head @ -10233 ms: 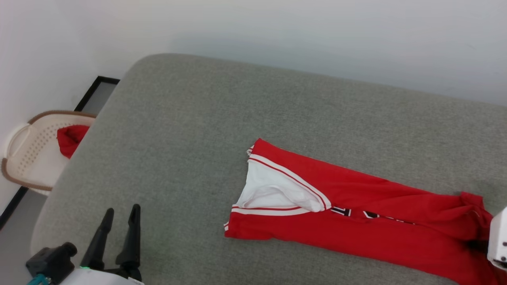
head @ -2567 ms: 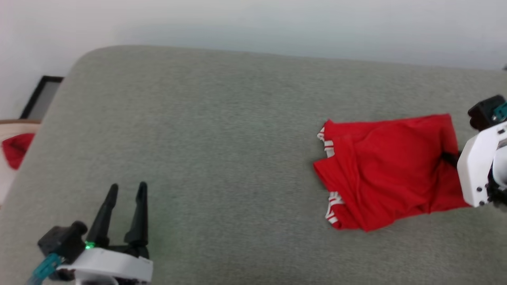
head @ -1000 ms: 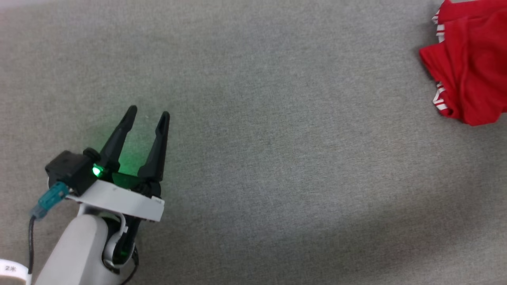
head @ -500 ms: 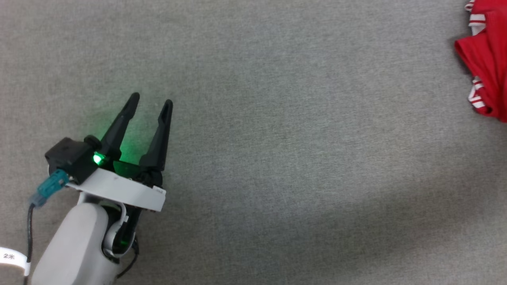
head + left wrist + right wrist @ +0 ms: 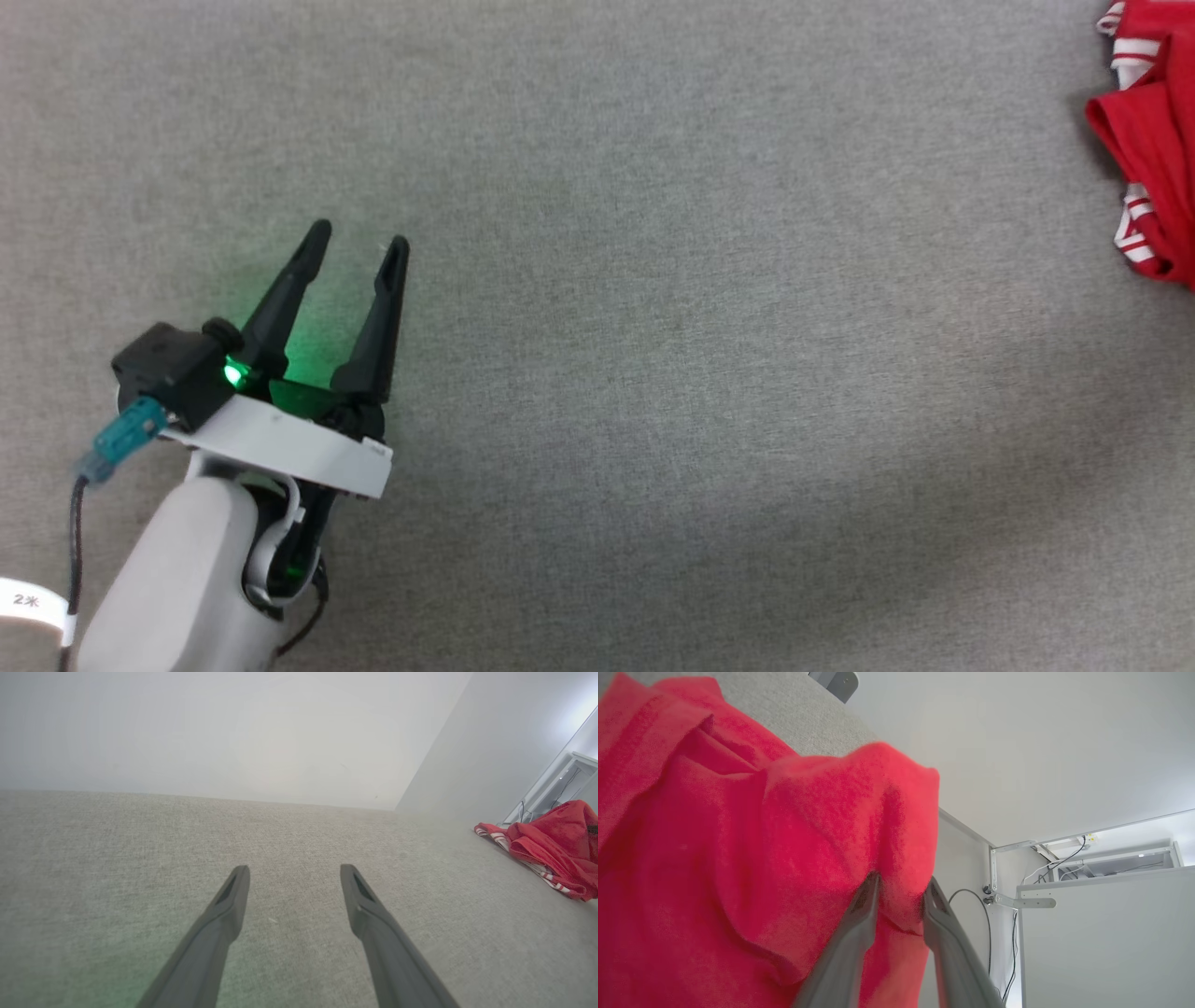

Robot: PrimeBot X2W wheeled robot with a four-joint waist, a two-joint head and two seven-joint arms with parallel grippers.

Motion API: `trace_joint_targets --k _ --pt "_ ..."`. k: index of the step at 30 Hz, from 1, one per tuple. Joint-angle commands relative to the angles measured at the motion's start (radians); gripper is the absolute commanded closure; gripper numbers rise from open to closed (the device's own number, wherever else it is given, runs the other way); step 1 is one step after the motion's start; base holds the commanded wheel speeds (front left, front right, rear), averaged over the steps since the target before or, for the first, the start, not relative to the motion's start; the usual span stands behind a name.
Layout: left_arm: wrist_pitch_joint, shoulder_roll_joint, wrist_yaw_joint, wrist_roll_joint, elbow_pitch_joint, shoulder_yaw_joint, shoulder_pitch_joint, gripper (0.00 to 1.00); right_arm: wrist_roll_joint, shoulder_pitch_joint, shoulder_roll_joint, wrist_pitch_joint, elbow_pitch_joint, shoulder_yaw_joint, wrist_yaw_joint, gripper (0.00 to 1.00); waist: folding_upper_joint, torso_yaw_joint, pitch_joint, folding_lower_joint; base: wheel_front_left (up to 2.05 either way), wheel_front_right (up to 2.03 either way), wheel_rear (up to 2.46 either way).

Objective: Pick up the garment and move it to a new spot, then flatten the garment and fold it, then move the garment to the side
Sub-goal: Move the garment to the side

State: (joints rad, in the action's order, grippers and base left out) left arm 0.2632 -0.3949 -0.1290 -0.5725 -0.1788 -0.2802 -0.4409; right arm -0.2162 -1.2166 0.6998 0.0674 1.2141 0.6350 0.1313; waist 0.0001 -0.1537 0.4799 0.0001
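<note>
Red shirt [image 5: 738, 858] bunched on grey pad [image 5: 700, 373], well apart from wide-open left gripper [image 5: 360, 233].
Fold sits in narrow right gripper [image 5: 902, 881]; grip unclear.

Soft matt red cloth garment [image 5: 738, 858], coarse grey woven surface [image 5: 653, 373]

Red garment [image 5: 1153, 140] with red-and-white striped trim [image 5: 1134, 238] on grey speckled surface [image 5: 700, 373]
</note>
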Motion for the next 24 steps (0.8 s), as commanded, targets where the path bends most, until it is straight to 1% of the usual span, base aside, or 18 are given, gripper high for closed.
trace_joint_targets --k 1,2,3,4,5,14,24 --pt "0.001 0.002 -0.003 -0.007 -0.003 0.003 0.014 0.00 0.022 -0.015 -0.007 0.016 0.012 -0.011 -0.001 0.32 -0.0001 -0.002 -0.024 -0.0001 0.00 0.00 0.00" --pt "0.001 0.002 -0.003 -0.007 -0.003 0.003 0.014 0.00 0.022 -0.015 -0.007 0.016 0.012 -0.011 -0.001 0.32 -0.0001 -0.002 -0.024 -0.0001 0.00 0.00 0.00" --pt "0.001 0.002 -0.003 -0.008 -0.003 0.004 0.018 0.00 0.029 -0.015 -0.011 0.021 0.018 -0.015 -0.001 0.16 -0.0001 -0.002 -0.033 -0.0001 0.00 0.00 0.00" --pt "0.001 0.003 -0.003 -0.009 -0.004 0.006 0.022 0.00 0.035 -0.016 -0.014 0.026 0.023 -0.021 -0.001 0.05 -0.0001 -0.001 -0.043 -0.0001 0.00 0.00 0.00" --pt "0.001 0.003 -0.003 -0.010 -0.004 0.007 0.027 0.00 0.041 -0.015 -0.016 0.032 0.028 -0.026 -0.001 0.00 -0.0001 -0.001 -0.053 -0.0001 0.00 0.00 0.00" --pt "0.001 0.013 -0.003 -0.013 -0.009 0.037 0.101 0.00 0.081 0.023 -0.057 0.079 0.054 -0.088 -0.001 0.00 -0.0001 0.018 -0.170 -0.0001 0.00 0.00 0.00" --pt "0.001 0.034 -0.002 0.001 -0.012 0.105 0.228 0.00 0.073 0.117 -0.138 0.182 0.040 -0.161 -0.001 0.00 -0.0001 0.082 -0.321 -0.0001 0.00 0.00 0.00"
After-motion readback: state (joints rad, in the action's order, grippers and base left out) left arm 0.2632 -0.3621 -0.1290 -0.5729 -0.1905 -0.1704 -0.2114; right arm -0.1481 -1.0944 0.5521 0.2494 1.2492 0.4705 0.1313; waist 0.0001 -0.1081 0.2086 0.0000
